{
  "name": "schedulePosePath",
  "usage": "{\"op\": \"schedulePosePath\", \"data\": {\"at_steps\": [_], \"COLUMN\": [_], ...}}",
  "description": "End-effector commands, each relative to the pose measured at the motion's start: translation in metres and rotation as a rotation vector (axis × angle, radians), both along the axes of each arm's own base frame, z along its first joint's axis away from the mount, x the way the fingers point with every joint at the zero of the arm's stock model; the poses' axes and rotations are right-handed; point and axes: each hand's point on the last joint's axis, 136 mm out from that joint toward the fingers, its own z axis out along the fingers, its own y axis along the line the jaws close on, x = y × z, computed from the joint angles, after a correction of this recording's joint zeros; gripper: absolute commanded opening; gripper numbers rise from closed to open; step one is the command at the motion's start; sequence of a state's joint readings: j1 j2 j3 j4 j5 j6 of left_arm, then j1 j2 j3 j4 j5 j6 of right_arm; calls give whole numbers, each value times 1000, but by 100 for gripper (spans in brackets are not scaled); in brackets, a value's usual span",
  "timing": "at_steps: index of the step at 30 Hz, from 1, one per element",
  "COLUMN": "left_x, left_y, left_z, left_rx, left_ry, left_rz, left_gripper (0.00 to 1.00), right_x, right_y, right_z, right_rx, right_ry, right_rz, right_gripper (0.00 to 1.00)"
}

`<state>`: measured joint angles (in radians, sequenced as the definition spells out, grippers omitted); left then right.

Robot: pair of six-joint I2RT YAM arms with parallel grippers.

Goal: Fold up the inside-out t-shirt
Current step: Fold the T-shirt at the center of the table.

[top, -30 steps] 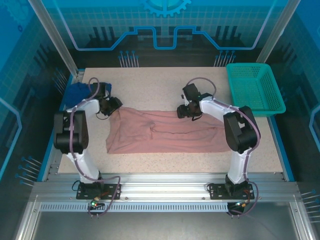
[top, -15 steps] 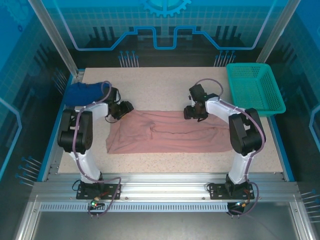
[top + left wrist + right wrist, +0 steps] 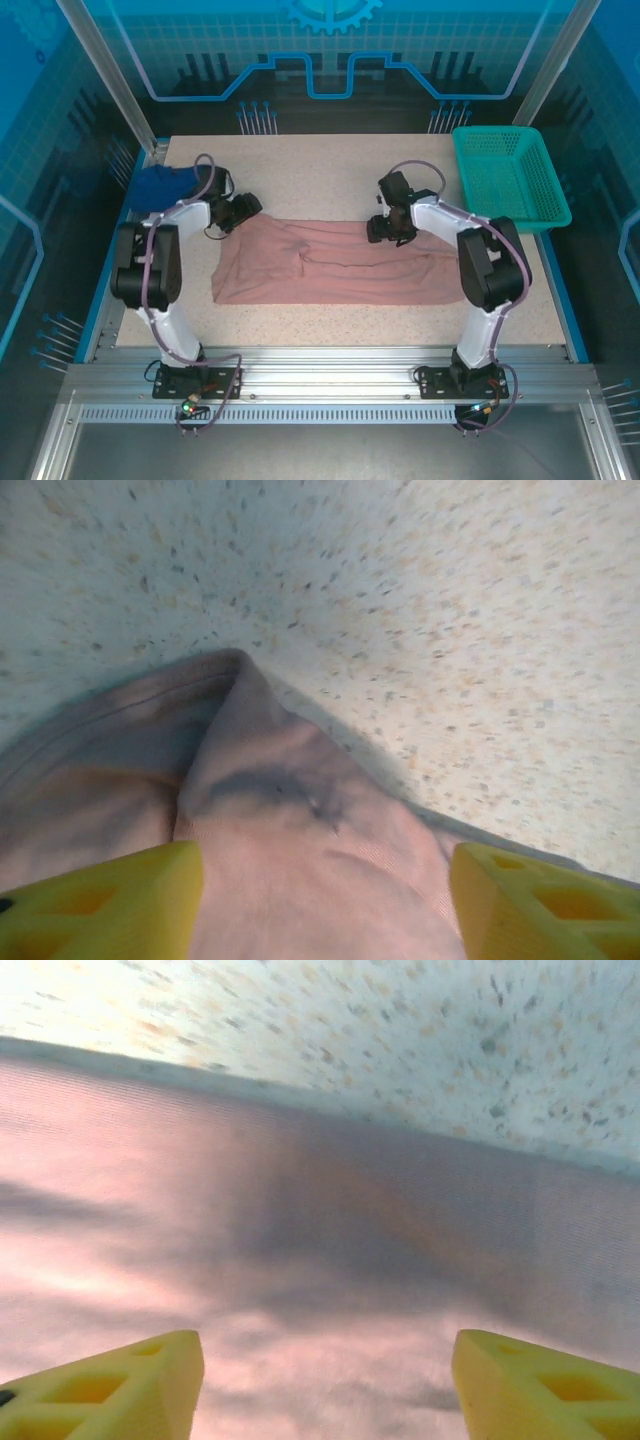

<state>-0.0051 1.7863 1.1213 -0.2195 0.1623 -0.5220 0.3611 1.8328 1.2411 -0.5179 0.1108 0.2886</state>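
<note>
Both grippers stand spread with nothing between their fingers: the left gripper (image 3: 243, 209) hangs over the far-left corner of the inside-out t-shirt (image 3: 330, 265), and the right gripper (image 3: 387, 229) hangs over the shirt's far edge right of the middle. In the left wrist view the left gripper (image 3: 320, 900) has its yellow fingers wide apart above a peaked corner of pink cloth (image 3: 290, 820). In the right wrist view the right gripper (image 3: 320, 1385) is just as wide above flat fabric (image 3: 300, 1210) near the hem. The shirt lies as a long pink band across the middle of the table (image 3: 330, 165), with a crease left of its middle. It is close to the green basket (image 3: 510, 180) and near the dark blue cloth (image 3: 160, 183). It looks as though a lengthwise fold has been laid down and let go, while the folds across the band that would make a compact bundle are not yet done. A second ago the left gripper sat further left, at the shirt's corner; it has since shifted right along the far edge. The right gripper has edged a little to the right and nearer, and the band's outline has barely changed.
</note>
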Motion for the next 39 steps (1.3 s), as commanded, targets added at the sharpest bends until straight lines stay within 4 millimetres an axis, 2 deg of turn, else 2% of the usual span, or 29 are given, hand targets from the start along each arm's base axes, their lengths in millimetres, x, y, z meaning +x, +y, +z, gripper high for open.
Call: {"op": "schedulePosePath", "data": {"at_steps": [1,5,8,10,13,22,32,39], "left_x": [-23,-57,-72,-75,-78,-73,-85,-94], "left_y": [22,50,53,51,50,24,-16,-36], "left_z": [19,6,-5,-9,-18,-45,-48,-54], "left_rx": [73,114,133,130,127,125,76,76], "left_ry": [-34,35,106,135,184,273,262,269], "left_rz": [39,113,102,84,66,-46,-174,-240], "left_gripper": [75,89,96,99,99,99,93,89], "right_x": [-7,-18,-20,-21,-22,-22,-19,-18], "right_y": [34,61,76,84,87,86,81,81], "right_z": [40,55,61,62,62,57,49,41], "right_rx": [68,92,137,166,177,187,167,155], "right_ry": [-130,-200,-215,-217,-217,-208,-183,-165], "right_rz": [139,230,271,290,300,297,274,269], "right_gripper": [73,82,87,88,89,89,89,89]}}
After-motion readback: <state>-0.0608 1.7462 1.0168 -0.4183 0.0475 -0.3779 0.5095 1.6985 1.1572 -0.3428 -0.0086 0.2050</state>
